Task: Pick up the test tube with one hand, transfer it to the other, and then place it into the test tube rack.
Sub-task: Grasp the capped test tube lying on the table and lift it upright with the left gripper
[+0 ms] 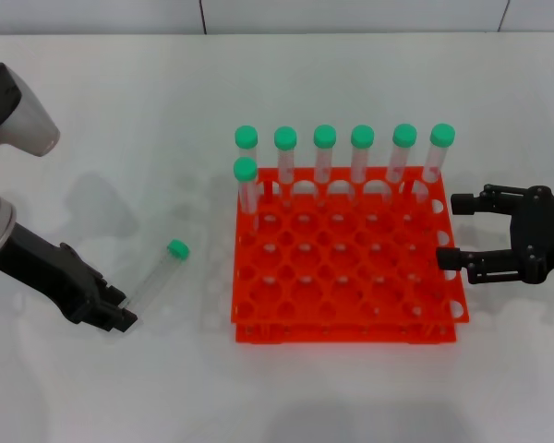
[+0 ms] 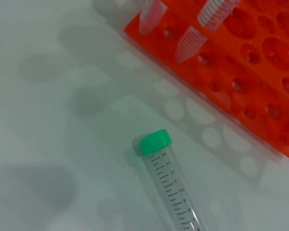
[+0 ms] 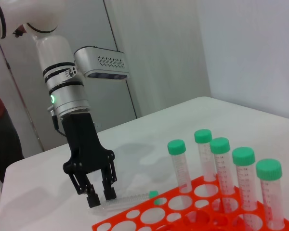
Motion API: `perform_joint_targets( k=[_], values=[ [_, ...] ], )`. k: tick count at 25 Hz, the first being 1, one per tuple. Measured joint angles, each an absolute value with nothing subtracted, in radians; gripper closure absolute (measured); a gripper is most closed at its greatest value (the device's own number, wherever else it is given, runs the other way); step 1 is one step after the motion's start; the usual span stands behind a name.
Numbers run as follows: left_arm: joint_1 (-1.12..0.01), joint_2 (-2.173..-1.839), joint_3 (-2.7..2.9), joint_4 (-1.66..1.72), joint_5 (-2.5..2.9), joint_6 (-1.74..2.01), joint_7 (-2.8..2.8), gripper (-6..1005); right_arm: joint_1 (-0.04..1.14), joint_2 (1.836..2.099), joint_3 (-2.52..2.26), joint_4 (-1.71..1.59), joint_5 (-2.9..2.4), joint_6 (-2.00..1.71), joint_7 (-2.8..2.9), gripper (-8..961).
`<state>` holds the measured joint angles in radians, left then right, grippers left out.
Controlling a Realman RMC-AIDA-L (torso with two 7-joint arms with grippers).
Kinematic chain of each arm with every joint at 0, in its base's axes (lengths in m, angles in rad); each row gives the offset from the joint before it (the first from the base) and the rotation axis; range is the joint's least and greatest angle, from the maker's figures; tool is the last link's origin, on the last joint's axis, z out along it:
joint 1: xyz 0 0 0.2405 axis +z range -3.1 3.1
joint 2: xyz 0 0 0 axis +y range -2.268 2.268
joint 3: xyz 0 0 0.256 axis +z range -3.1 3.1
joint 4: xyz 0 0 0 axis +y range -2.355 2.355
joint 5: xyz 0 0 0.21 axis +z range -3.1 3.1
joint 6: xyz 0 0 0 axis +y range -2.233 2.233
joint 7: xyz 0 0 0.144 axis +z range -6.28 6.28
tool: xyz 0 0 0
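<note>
Test tube (image 1: 156, 273): lying flat on the white worktop (image 1: 120, 138), left of the test tube rack (image 1: 349, 268), green cap toward the rack. Left end effector (image 3: 97, 196): lowered at the tube's bottom end, fingers closed on it. Right end effector (image 1: 450, 231): at the rack's right edge, fingers spread, empty. Seven capped tubes (image 1: 362, 155) stand in the rack.

The test tube (image 2: 169, 190) runs off the lower frame edge in the left wrist view; the test tube rack (image 2: 260, 72) is cropped upper right.
</note>
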<state>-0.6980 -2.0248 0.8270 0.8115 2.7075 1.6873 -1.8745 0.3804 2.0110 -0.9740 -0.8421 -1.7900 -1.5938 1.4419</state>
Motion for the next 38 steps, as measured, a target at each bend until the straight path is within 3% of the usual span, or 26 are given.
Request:
perform_joint_targets(
  k=[11, 16, 38],
  values=[
    [-0.698, -2.025, 0.828, 0.811, 2.717, 1.686, -1.886, 619, 0.38, 2.011, -0.974, -0.842, -1.79, -1.594, 1.442, 96],
    [-0.698, -2.026, 0.828, 0.81, 2.72, 1.682, -1.89, 708, 0.38, 2.011, -0.973, -0.842, -1.79, -1.594, 1.435, 96],
    [-0.706, -2.026, 0.828, 0.785, 2.716, 1.646, -1.917, 724, 0.379, 2.011, -0.972, -0.842, -1.79, -1.6, 1.431, 96]
  ],
)
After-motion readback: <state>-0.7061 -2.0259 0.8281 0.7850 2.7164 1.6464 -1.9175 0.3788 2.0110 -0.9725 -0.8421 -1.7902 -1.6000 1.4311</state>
